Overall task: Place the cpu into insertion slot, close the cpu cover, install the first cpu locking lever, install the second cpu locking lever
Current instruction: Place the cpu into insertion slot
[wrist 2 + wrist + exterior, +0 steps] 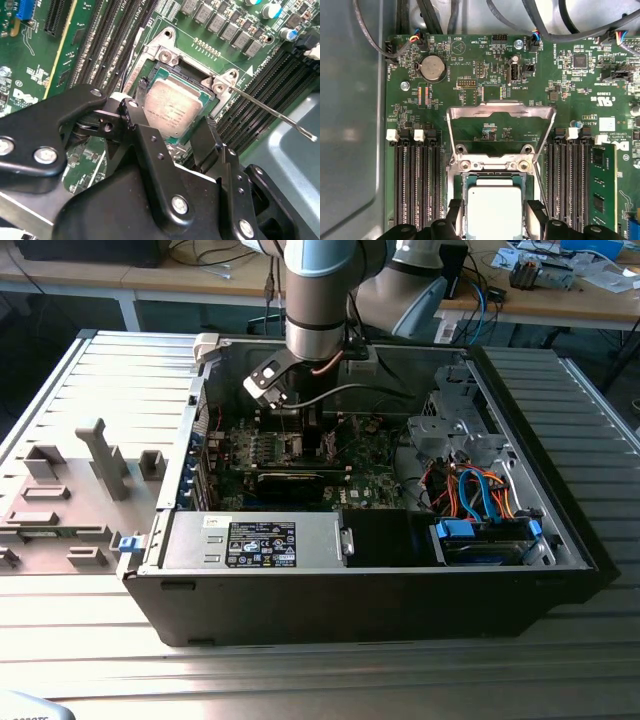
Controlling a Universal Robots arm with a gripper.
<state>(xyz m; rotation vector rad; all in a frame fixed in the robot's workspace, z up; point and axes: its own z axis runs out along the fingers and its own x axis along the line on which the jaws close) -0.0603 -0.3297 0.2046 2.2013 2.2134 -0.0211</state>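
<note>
My gripper [172, 127] over the chip in the socket — cover open.

In both wrist views my two black fingers [454, 214] stand spread, one on each side of the cpu [494, 210], and I can't tell whether the pads touch its edges. The cpu [172, 112] lies flat in the insertion slot [161, 75], silvery top up, inside the shiny metal rim on the green board [485, 60]. The cpu cover [501, 111] is swung up and back from the slot, standing open on its hinge just past the chip. One thin locking lever [272, 114] sticks out loose from the slot's corner, over the dark memory slots [415, 180] — unlatched. In the exterior view my arm [320, 290] reaches down into the open computer case [560, 530].
</note>
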